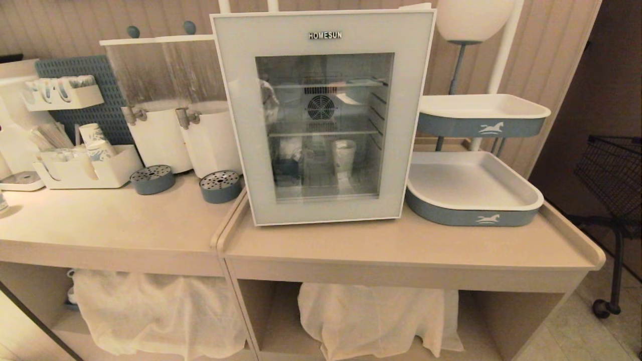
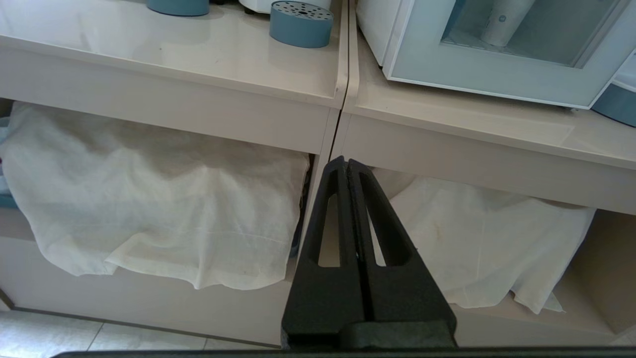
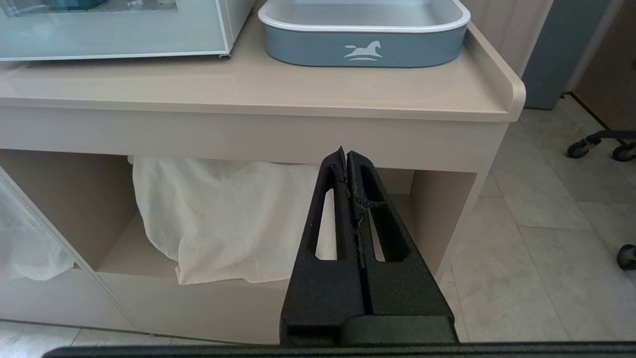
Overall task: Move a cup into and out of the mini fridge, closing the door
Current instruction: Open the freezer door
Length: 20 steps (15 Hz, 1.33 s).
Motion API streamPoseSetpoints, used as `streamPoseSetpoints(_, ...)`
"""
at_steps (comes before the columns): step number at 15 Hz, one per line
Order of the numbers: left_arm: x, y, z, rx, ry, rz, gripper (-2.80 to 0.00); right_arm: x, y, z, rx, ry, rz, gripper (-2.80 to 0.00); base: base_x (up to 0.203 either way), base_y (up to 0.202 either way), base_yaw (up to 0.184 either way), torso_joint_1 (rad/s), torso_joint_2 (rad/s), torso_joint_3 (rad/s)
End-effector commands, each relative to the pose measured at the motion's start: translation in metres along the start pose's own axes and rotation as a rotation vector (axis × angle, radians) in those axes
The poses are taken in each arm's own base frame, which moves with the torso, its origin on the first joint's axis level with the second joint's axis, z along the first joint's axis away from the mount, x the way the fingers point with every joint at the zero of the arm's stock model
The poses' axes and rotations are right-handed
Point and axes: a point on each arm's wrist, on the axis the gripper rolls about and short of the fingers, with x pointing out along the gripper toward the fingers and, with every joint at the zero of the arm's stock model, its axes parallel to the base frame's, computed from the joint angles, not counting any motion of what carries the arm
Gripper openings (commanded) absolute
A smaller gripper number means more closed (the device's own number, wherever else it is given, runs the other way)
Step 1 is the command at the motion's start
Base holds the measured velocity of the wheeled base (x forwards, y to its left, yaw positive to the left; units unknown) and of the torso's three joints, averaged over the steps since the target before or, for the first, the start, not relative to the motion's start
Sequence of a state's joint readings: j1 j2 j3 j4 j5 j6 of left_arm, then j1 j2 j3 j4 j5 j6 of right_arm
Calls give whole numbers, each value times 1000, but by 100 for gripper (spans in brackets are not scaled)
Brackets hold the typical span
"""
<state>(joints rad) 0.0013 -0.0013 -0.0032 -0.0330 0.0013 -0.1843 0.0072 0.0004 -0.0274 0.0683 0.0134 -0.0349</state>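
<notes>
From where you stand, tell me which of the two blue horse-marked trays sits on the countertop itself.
The lower tray, right of the mini fridge, rests directly on the countertop. The upper tray is raised on a stand above it.

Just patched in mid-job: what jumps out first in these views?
The white mini fridge stands mid-counter, its glass door shut, with a paper cup upright on the lowest shelf inside. To its right sit two stacked grey-blue trays. Both grippers, left and right, are shut and empty, low in front of the counter's edge.
</notes>
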Motion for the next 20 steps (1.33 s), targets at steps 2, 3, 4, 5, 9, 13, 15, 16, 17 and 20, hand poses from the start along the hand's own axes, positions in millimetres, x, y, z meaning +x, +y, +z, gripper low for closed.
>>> streamPoseSetpoints(2,0,0,0,-1,-2,-1,-280,0,0,0,1,0,1,-280,0,0,0,0,0,0)
streamPoseSetpoints(3,0,0,0,0,-1,-1,-280,0,0,0,1,0,1,-280,0,0,0,0,0,0)
streamPoseSetpoints(4,0,0,0,2,-4,-2,-280,0,0,0,0,0,1,-280,0,0,0,0,0,0)
streamPoseSetpoints(5,0,0,0,7,-4,-2,-280,0,0,0,1,0,1,-280,0,0,0,0,0,0)
streamPoseSetpoints(9,0,0,0,9,-5,-2,-280,0,0,0,6,0,1,-280,31,32,5,2,0,1)
streamPoseSetpoints(13,0,0,1,8,-5,-2,-280,0,0,0,12,2,-1,-280,193,49,-13,-1,3,3)
streamPoseSetpoints(15,0,0,0,-1,-3,-3,-280,0,0,0,12,0,-1,-280,179,1,0,0,3,4)
streamPoseSetpoints(16,0,0,0,0,-3,-3,-280,0,0,0,10,0,-1,-280,134,0,0,2,6,-2)
streamPoseSetpoints(17,0,0,0,0,-3,-3,-280,0,0,0,12,1,-2,-280,50,0,-4,5,17,0)
streamPoseSetpoints(20,0,0,0,-3,-2,-1,-280,0,0,0,12,0,-1,-280,0,0,0,0,0,0)
